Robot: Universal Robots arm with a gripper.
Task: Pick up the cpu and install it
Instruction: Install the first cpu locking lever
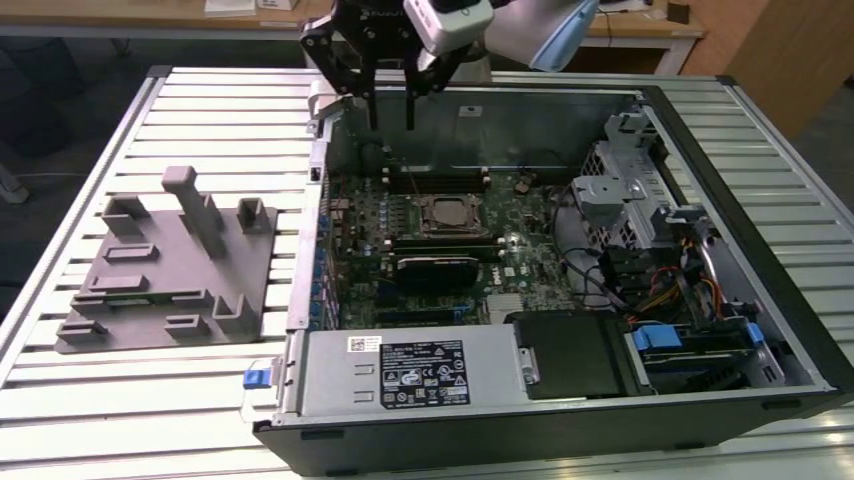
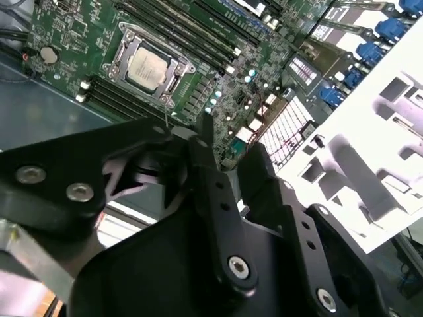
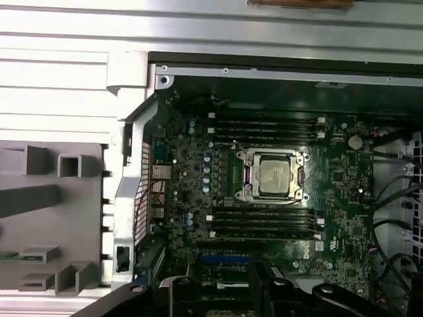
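In the exterior view, the grey tray (image 1: 167,275) lies on the slatted worktop (image 1: 80,385) at the left. Right of it, the hand (image 1: 390,124) hangs empty, fingers slightly parted, above the open computer case (image 1: 787,345). The cpu (image 1: 445,212) sits in the motherboard socket (image 1: 451,232).

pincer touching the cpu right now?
Apart. In the exterior view the pincer hangs above the case's back edge, well clear of the cpu seated in its socket.
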